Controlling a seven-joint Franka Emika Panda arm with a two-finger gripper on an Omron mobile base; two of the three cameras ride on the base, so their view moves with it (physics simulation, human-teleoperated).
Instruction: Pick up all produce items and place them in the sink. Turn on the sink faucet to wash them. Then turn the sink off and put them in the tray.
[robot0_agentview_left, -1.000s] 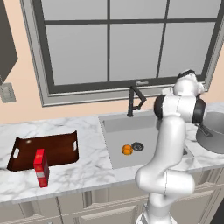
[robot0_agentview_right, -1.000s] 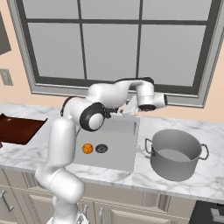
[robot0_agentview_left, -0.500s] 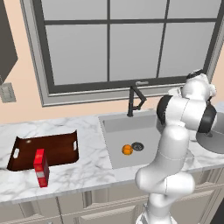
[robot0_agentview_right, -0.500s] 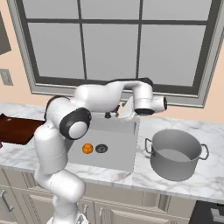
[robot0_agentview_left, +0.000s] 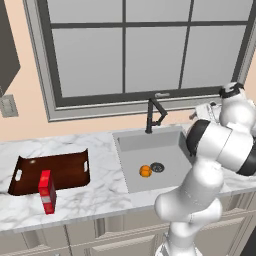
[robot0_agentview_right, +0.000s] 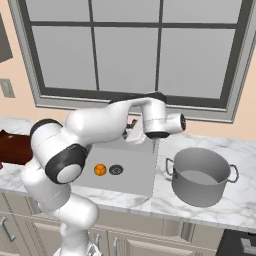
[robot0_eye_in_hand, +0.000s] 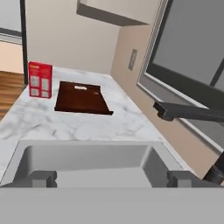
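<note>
The produce item, a small orange (robot0_agentview_left: 145, 171) (robot0_agentview_right: 100, 170), lies on the floor of the sink (robot0_agentview_left: 134, 145) (robot0_agentview_right: 137, 172) beside the round drain. The black sink faucet (robot0_agentview_left: 154, 115) stands at the sink's back rim, and its spout (robot0_eye_in_hand: 188, 113) crosses the right of the hand view. My gripper (robot0_agentview_left: 196, 114) (robot0_agentview_right: 132, 130) (robot0_eye_in_hand: 111, 179) hovers over the sink's right end, level with the faucet and pointing along the counter. It is open wide with nothing between its fingertips (robot0_eye_in_hand: 41, 178). The dark wooden tray (robot0_agentview_left: 52, 172) (robot0_eye_in_hand: 82, 98) rests on the counter left of the sink.
A red box (robot0_agentview_left: 46, 191) (robot0_eye_in_hand: 40, 79) stands at the tray's front edge. A large grey pot (robot0_agentview_right: 200, 175) sits on the counter right of the sink. A window runs along the wall behind the faucet. My own arm hides the faucet in the right base view.
My elbow has swung outward and the hand has sunk slightly by the faucet. The gripper stays open, and the orange has not moved.
</note>
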